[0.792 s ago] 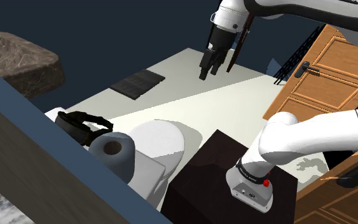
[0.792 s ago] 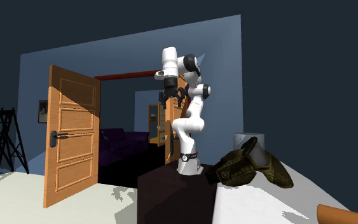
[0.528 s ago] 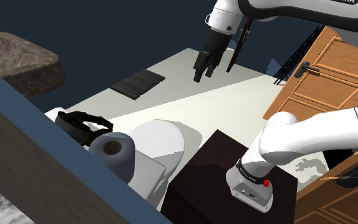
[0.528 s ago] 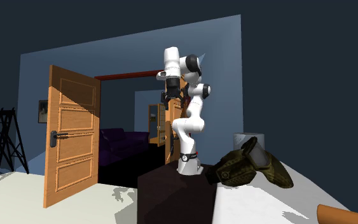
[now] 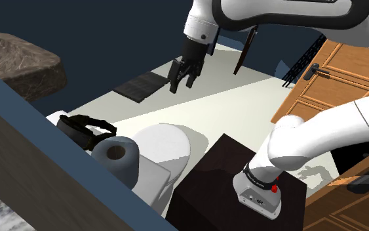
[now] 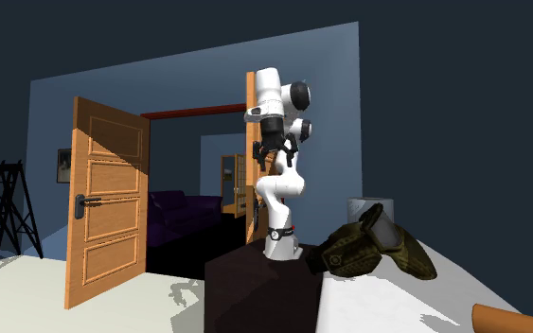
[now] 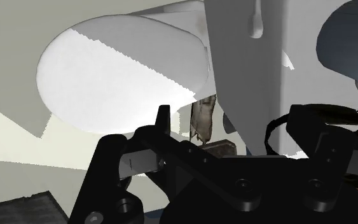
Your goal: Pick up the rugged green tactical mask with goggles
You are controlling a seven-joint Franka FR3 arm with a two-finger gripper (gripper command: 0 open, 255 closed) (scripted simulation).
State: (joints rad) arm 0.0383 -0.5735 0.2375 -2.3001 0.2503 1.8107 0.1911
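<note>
Here, the mask: the olive-green mask with goggles lies on a white ledge at the shoulder view's near left. It sits against the blue wall, just beside a grey paper roll.
Gripper: the black gripper hangs high over the pale floor, far from the mask and to its right in the shoulder view. Its jaws are parted, with nothing between them.
Step in hand: the approach, by all appearances; the mask is untouched.
Next move: likely a long swing to the near left and down, over the white toilet lid. The fingers would then be set astride the mask's body before closing.
Risk: wall and roll crowd the mask, leaving little room for the fingers.
Around: the arm's dark stand is at the near right and a wooden door at the far right.
</note>
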